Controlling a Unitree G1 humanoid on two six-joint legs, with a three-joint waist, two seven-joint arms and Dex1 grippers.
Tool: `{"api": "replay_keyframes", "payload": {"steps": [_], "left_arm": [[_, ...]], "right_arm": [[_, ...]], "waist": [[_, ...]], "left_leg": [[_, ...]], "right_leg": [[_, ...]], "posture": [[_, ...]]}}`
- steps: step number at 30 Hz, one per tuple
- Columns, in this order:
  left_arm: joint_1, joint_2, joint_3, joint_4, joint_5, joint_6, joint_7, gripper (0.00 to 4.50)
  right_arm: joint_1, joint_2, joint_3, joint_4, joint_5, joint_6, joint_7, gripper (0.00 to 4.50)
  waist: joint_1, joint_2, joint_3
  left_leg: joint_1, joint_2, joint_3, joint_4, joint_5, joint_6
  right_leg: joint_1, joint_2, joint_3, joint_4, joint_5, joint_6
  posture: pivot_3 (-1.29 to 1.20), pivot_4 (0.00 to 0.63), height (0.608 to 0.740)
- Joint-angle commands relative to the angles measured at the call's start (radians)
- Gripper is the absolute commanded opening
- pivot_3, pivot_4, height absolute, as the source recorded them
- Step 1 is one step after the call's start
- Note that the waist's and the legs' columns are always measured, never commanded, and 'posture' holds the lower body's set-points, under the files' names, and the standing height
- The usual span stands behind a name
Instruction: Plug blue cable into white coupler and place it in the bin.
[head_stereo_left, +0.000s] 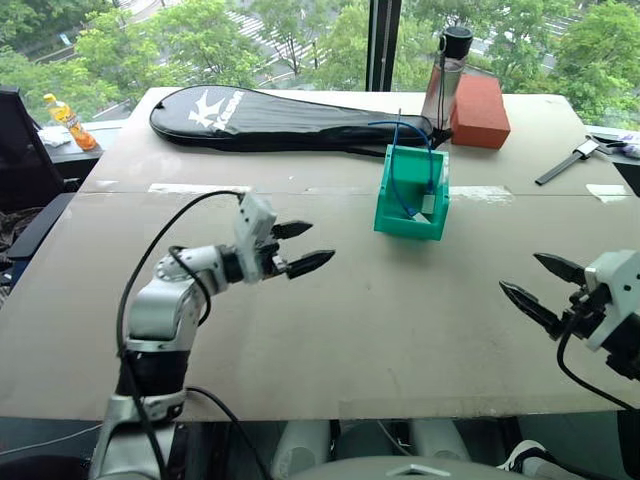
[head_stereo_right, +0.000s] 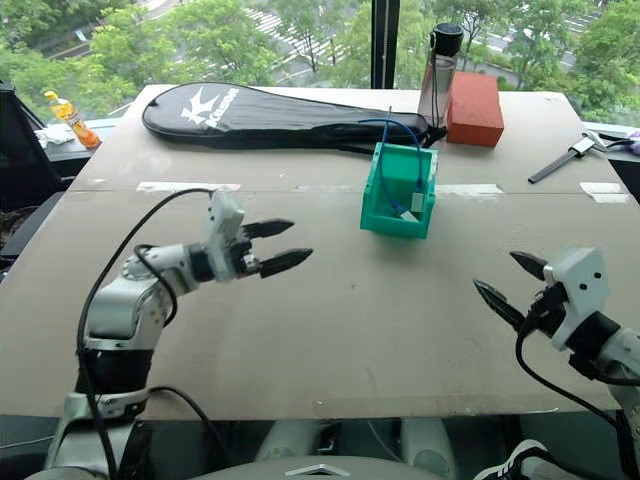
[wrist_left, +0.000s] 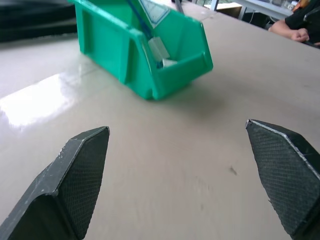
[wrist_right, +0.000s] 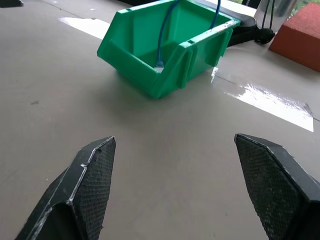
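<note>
Teal bin (head_stereo_left: 411, 212), holding the blue cable (head_stereo_left: 398, 180) and white coupler (head_stereo_left: 427, 205), sits ahead between the left gripper (head_stereo_left: 303, 247) and right gripper (head_stereo_left: 540, 289), both spread wide and empty.

The bin (head_stereo_left: 412, 195), a small teal-green plastic box with a sloped cut-away front, is set upright on the desk. The blue cable (head_stereo_left: 400, 160), thin and bright, is looped up over the bin's rear rim and hangs down inside. The white coupler (head_stereo_left: 427, 204), small and boxy, is seen low inside the bin against its front wall, at the cable's end.
</note>
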Motion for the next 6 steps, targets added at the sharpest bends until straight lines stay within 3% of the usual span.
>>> {"api": "replay_keyframes", "payload": {"steps": [1, 6], "left_arm": [[0.081, 0.055, 0.062, -0.026, -0.03, -0.073, -0.042, 4.47], [0.184, 0.108, 0.119, -0.048, -0.049, -0.1, -0.048, 4.47]], "right_arm": [[0.043, -0.028, -0.069, 0.012, 0.009, -0.035, 0.061, 3.72], [0.095, -0.059, -0.119, 0.061, 0.009, -0.048, 0.128, 3.72]], "waist": [[0.0, 0.0, 0.0], [0.001, 0.0, 0.0]], "left_leg": [[0.0, 0.0, 0.0, 0.0, 0.0, 0.0], [0.0, 0.0, 0.0, 0.0, 0.0, 0.0]], "right_leg": [[0.0, 0.0, 0.0, 0.0, 0.0, 0.0], [0.0, -0.002, -0.001, 0.0, -0.001, 0.001]], "posture": [[0.0, 0.15, 0.74], [0.0, 0.15, 0.74]]}}
